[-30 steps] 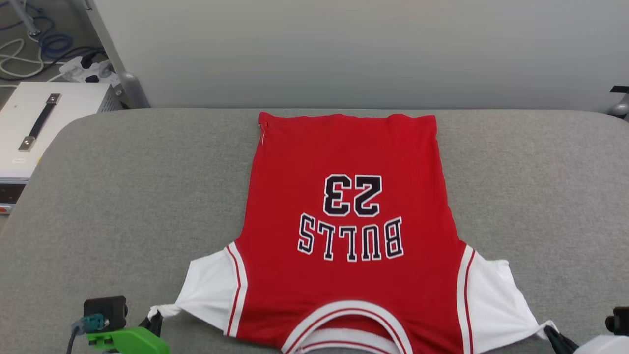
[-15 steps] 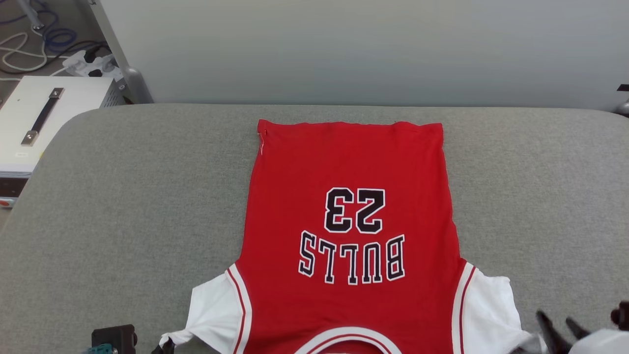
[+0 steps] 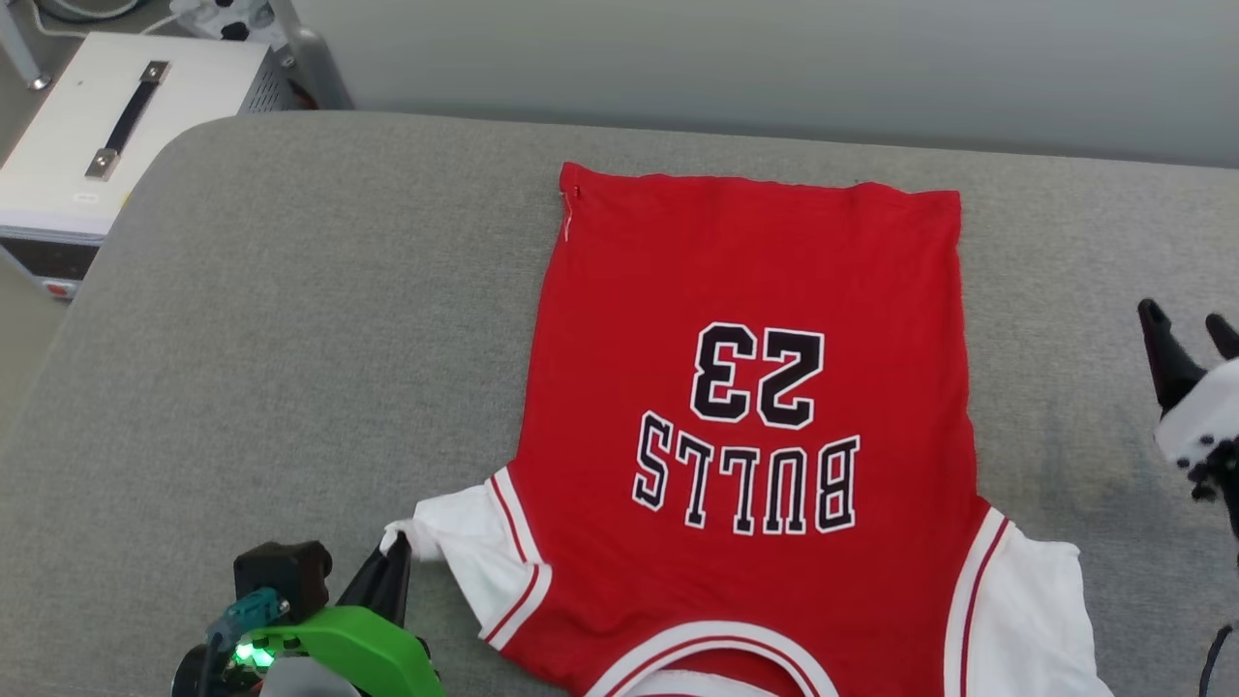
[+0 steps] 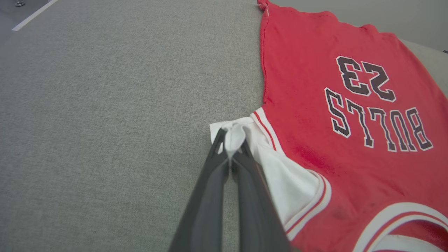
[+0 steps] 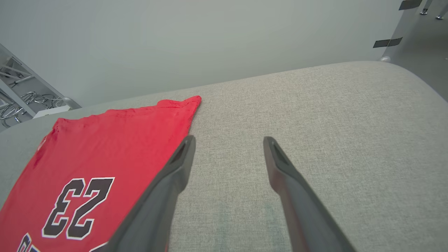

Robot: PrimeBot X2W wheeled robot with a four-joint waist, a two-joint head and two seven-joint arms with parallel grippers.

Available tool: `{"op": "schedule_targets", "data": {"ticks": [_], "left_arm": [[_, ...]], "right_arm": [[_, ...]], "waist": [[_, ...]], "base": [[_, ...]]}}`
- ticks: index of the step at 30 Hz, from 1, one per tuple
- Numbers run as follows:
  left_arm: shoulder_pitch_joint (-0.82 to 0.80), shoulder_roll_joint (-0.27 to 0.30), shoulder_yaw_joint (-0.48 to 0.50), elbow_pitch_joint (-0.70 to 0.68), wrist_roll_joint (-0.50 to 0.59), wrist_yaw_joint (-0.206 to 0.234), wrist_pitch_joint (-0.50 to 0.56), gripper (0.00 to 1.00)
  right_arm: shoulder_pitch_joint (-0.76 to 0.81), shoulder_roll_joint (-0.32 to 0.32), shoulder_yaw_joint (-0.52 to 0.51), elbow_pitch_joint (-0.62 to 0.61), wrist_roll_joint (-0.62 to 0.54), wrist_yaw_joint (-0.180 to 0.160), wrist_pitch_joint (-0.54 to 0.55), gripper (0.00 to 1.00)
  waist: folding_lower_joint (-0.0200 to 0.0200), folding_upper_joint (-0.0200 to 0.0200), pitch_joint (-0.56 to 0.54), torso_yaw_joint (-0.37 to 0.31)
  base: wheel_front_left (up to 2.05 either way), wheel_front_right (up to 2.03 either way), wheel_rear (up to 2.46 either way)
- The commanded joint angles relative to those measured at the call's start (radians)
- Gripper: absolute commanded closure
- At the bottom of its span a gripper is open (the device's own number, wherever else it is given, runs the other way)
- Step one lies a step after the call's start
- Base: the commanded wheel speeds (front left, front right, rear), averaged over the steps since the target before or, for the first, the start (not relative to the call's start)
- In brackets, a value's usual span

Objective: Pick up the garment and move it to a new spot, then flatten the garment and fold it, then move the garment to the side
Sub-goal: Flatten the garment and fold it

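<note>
The red garment [image 3: 755,281] lies flat on the grey padded table [image 3: 290,319], lettering side up, its collar toward me and its hem at the far side. My left gripper [image 3: 399,554] is shut on the tip of the white left sleeve [image 4: 233,134], which is bunched and drawn in toward the body. The white right sleeve [image 3: 1026,610] lies loose at the lower right. My right gripper [image 3: 1186,324] hangs open above bare table, to the right of the garment [image 5: 105,140], holding nothing.
A white equipment box [image 3: 106,145] with a black handle stands off the table's far left corner, beside a metal post. A pale wall runs behind the table. Bare table surface [image 5: 315,115] stretches to the right of the garment.
My right gripper has let go of the right sleeve, opened and risen to the garment's right side. The left gripper has carried its sleeve inward. The camera has also shifted.
</note>
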Motion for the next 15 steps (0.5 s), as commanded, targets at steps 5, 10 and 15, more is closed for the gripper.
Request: {"op": "schedule_targets", "data": {"ticks": [5, 10, 15], "left_arm": [[-0.073, -0.033, -0.016, -0.031, 0.036, -0.010, -0.023, 1.00], [-0.117, -0.067, -0.039, -0.052, 0.063, -0.013, -0.038, 1.00], [-0.150, -0.101, -0.051, -0.050, 0.067, -0.023, -0.053, 1.00]], "right_arm": [[-0.221, -0.078, 0.043, 0.175, 0.036, -0.001, 0.107, 0.00], [-0.409, -0.127, 0.086, 0.316, 0.046, -0.001, 0.274, 0.00], [-0.557, -0.148, 0.123, 0.391, 0.019, -0.001, 0.407, 0.00]], "waist": [[0.0000, -0.0001, 0.133, 0.125], [0.0000, -0.0001, 0.200, 0.176], [0.0000, -0.0001, 0.260, 0.212]], "base": [[0.00, 0.00, 0.00], [0.00, 0.00, 0.00], [0.00, 0.00, 0.00]]}}
